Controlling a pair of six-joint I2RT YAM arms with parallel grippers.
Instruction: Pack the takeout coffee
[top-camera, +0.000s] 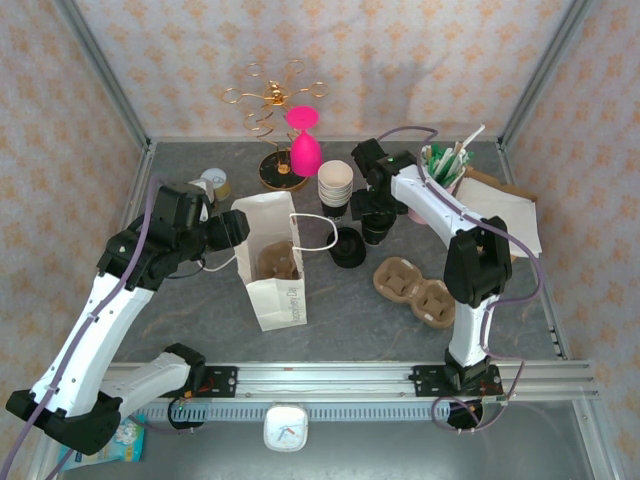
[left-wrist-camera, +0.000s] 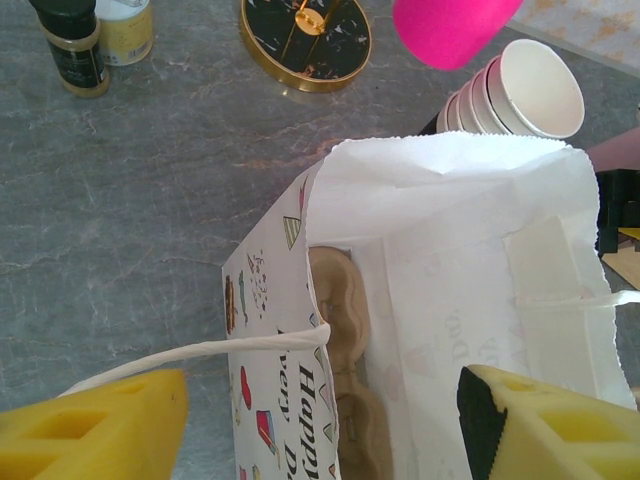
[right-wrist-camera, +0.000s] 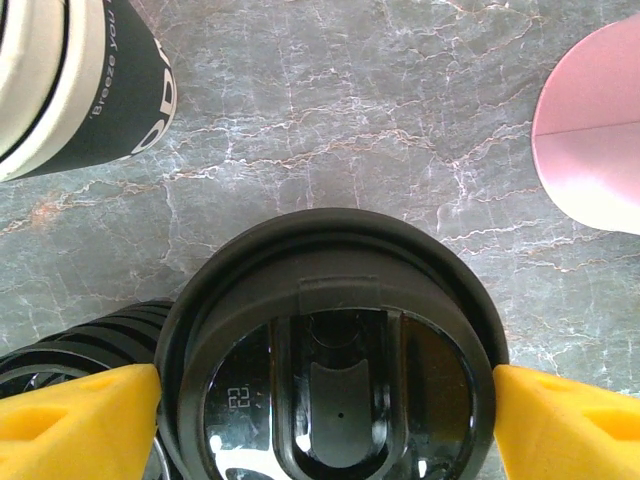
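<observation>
Where the right wrist view looks straight down, the takeout coffee (right-wrist-camera: 335, 290) shows as a round black lid in the lower middle of the frame, with whatever is beneath it hidden. The right gripper (right-wrist-camera: 326, 388) stands wide around it, one yellow finger (right-wrist-camera: 80, 420) at the lid's left rim and the other at its right. The rim covers the tips, so I cannot tell whether they press on anything. A ribbed stack of black lids (right-wrist-camera: 70, 355) lies just beside the coffee at the lower left, and a pink cup (right-wrist-camera: 595, 150) sits at the right edge.

In the top view this gripper hangs right of centre, just right of the stack of cream cups (top-camera: 335, 182) and above the takeout coffee. At centre left the white paper bag (top-camera: 280, 305) lies open with a brown pulp carrier (top-camera: 277, 260) inside. The left gripper (left-wrist-camera: 325, 385) is spread wide and clamps nothing. One finger is outside the bag's printed wall and the other over its mouth, with the string handle (left-wrist-camera: 200, 352) crossing just above the outer finger. One more carrier lies on the table (top-camera: 180, 300) at lower right.
</observation>
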